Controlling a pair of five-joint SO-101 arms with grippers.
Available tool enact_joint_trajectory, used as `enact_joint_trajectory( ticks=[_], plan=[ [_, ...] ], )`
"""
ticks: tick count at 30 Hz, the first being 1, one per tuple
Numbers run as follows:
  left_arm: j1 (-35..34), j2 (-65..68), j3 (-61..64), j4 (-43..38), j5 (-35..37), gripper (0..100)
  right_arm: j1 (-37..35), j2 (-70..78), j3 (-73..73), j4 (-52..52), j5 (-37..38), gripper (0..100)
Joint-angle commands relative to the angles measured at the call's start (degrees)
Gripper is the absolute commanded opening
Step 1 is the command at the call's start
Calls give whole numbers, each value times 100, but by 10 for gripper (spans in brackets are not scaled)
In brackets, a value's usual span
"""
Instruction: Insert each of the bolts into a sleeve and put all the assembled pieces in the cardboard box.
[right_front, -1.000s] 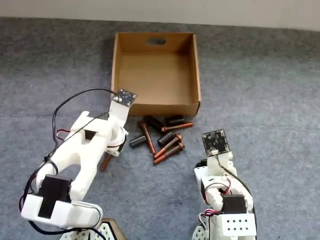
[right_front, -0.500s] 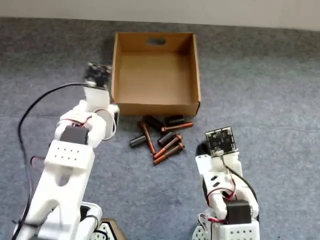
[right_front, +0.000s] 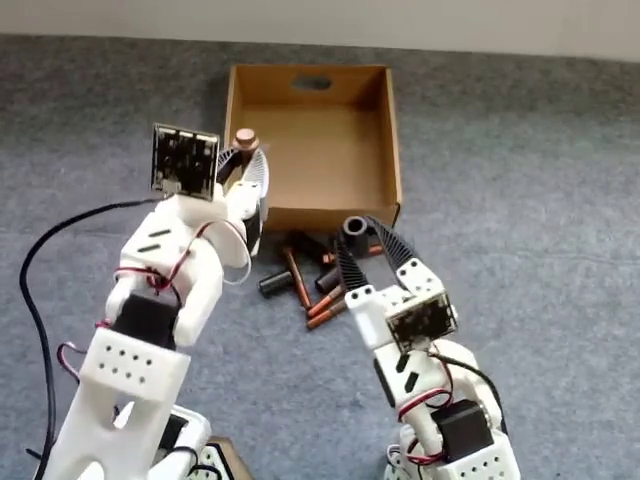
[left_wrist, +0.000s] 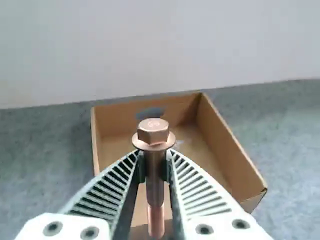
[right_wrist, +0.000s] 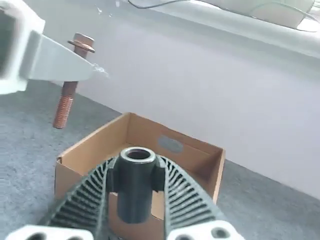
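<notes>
My left gripper (left_wrist: 154, 172) is shut on a copper bolt (left_wrist: 154, 165), held upright with its hex head up, raised above the carpet at the near left corner of the cardboard box (right_front: 312, 150); the high view shows that bolt (right_front: 245, 140) there. My right gripper (right_wrist: 135, 187) is shut on a black sleeve (right_wrist: 135, 182), upright with its bore facing up, raised in front of the box's near wall, seen from above as the sleeve (right_front: 354, 230). In the right wrist view the left gripper's bolt (right_wrist: 70, 80) hangs off to the side. More bolts and sleeves (right_front: 305, 278) lie on the carpet below.
The cardboard box (left_wrist: 150, 130) is open-topped, with a handle hole (right_front: 311, 83) in its far wall. Grey carpet (right_front: 520, 180) stretches to both sides. A black cable (right_front: 40, 250) loops from the left arm.
The left arm has lifted a bolt from the pile and raised it upright beside the box. The right arm has risen from its folded pose with a black sleeve in its gripper.
</notes>
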Motion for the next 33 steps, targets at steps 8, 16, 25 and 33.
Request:
enact_joint_trajectory(
  ticks=[8,16,25,33],
  plan=[
    [752,-2290,409,-158,914,10,-75,13,48,-171,-1064,6],
    [1437,-2404,1095,-1521,941,12,-101,-40,426,-198,-1090,6],
    [1868,-1499,1121,-1899,923,12,-101,-40,409,-198,-1073,6],
    [1877,-1209,1130,-1881,923,14,-92,-40,400,-198,-1064,6]
  ],
)
